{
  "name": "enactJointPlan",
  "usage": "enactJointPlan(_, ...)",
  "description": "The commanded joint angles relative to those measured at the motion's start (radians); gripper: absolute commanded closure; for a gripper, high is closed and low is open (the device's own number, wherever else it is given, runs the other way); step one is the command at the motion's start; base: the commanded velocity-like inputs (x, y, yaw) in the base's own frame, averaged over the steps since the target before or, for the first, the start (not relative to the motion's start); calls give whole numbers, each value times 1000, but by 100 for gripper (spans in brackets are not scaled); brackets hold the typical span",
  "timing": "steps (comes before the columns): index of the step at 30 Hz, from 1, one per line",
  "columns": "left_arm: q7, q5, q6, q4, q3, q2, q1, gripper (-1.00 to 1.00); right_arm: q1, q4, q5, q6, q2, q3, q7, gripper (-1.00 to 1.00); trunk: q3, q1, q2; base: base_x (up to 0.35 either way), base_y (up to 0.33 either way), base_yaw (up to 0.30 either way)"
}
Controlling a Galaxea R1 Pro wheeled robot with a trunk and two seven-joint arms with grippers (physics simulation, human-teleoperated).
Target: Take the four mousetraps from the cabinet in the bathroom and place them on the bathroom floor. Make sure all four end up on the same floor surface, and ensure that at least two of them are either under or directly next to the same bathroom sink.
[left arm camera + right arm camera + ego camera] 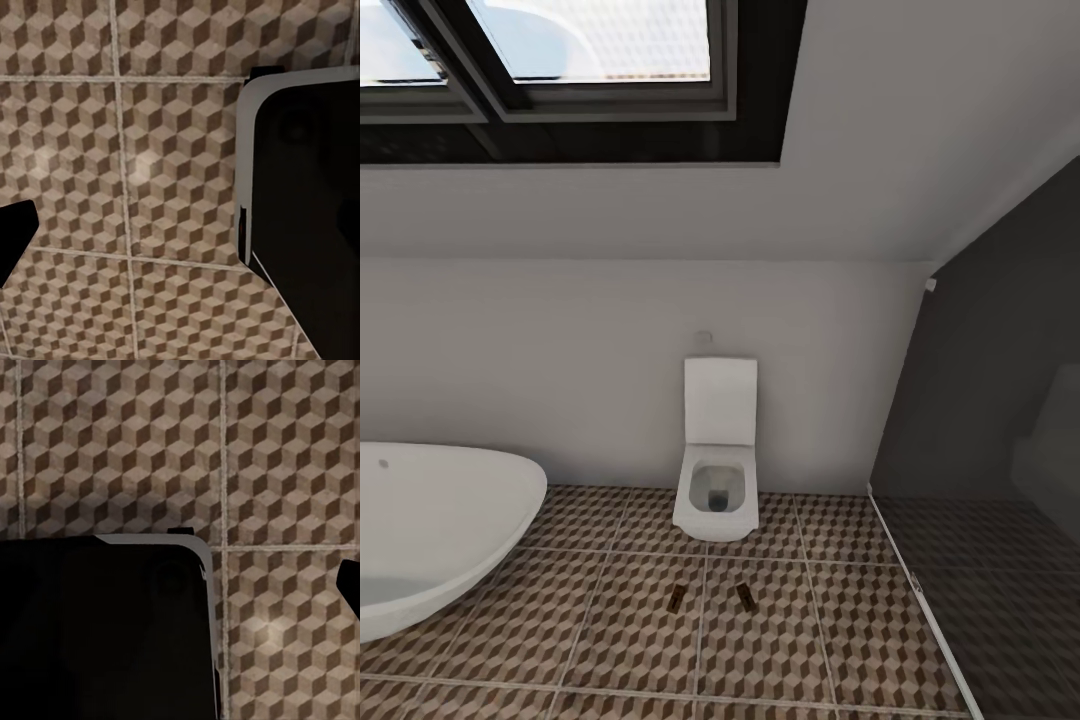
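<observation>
The bathtub [430, 530] was seen at left; two mousetraps [675, 597] [744, 596] were laid on the bathroom floor [610, 640] before the toilet [717, 480]. Both end-effectors were open and empty. With no sink sighted, the sink condition risked being missed.

Two small brown mousetraps, one [675, 597] left of the other [744, 596], lie flat on the bathroom floor [610, 640], a surface of brown-and-beige cube-patterned tiles with pale grout. They sit near each other, apart, on neighbouring tiles.
</observation>
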Motion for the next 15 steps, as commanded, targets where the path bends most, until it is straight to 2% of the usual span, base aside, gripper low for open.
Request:
enactJointPlan(1, 0, 7, -5, 3, -8, -3, -1, -100, -1, 0, -11, -3, 0, 5, 6, -100, -2, 1, -2, 0, 0, 0)
enactJointPlan(6, 0, 7, -5, 2, -8, -14, -1, -100, -1, -6, -13, -5, 2, 3, 6, -100, -2, 1, -2, 0, 0, 0)
enactJointPlan(15, 0, 7, -5, 2, -9, -17, -1, -100, -1, -35, -16, -10, 18, 3, 7, -100, -2, 1, -2, 0, 0, 0)
